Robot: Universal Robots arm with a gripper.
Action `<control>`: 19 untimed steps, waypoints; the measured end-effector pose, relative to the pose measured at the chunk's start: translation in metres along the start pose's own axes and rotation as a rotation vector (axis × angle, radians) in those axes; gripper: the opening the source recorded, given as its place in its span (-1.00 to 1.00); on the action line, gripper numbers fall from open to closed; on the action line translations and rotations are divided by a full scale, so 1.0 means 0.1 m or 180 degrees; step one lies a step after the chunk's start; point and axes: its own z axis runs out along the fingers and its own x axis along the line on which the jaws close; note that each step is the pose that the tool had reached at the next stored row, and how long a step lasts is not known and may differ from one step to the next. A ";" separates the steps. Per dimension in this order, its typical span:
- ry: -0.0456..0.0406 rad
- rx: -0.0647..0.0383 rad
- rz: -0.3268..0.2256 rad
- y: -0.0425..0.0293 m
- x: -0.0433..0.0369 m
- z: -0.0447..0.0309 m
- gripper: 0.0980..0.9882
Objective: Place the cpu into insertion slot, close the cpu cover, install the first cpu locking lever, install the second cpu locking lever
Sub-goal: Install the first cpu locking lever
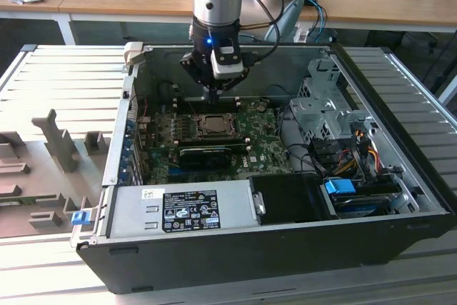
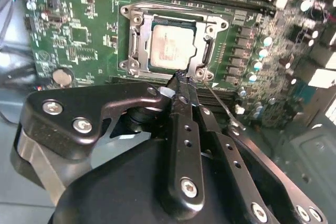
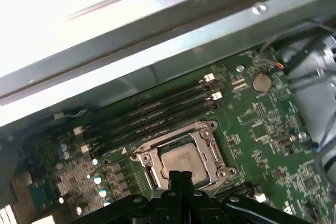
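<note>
the gripper (image 2: 181,80), fingers pressed together with nothing visible between them, hangs just beside the cpu cover (image 2: 137,35), which lies over the cpu (image 2: 170,46) seated in the insertion slot (image 2: 148,51). the chip looks light, stiff and fragile, best held by its edges. the exterior view adds the surrounding computer case (image 1: 285,248).

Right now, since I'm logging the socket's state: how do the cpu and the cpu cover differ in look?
The cpu is a solid silver-grey square; the cpu cover is an open metal frame. The cpu is the smaller, showing through the cut-out of the cpu cover, which rings it. Both are metallic and lie flat on the motherboard.
</note>
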 end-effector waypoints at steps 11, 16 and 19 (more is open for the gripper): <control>0.0040 0.0002 -0.0883 -0.001 0.001 0.012 -0.98; 0.0056 0.0003 -0.1249 -0.006 0.013 0.017 -0.98; 0.0057 0.0002 -0.1264 -0.029 0.074 0.017 -0.98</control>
